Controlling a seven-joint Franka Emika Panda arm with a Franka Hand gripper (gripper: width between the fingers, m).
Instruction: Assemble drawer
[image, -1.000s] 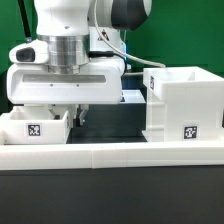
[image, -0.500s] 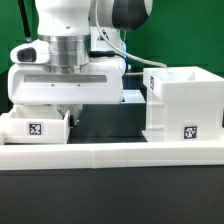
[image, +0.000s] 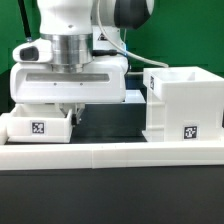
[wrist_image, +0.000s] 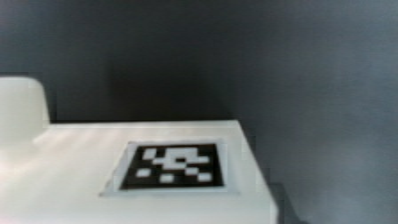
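Note:
A small white drawer tray (image: 38, 127) with a square tag sits at the exterior view's left, behind the border wall. My gripper (image: 74, 113) hangs low at the tray's right wall, and its fingers look closed on that wall. The large boxy casing (image: 183, 100), tagged on its front, stands at the exterior view's right, apart from the tray. The wrist view shows a tagged white face of the tray (wrist_image: 169, 165) very close, with a white lump (wrist_image: 18, 105) beside it. No fingers show there. The second tray is not clearly in view.
A long low white border wall (image: 110, 155) runs along the front. A white part (image: 133, 97) shows partly between the arm and the casing. Dark table (image: 110, 120) lies between tray and casing. A green backdrop stands behind.
The gripper and the small tray have shifted together slightly toward the exterior view's right. The casing has not moved.

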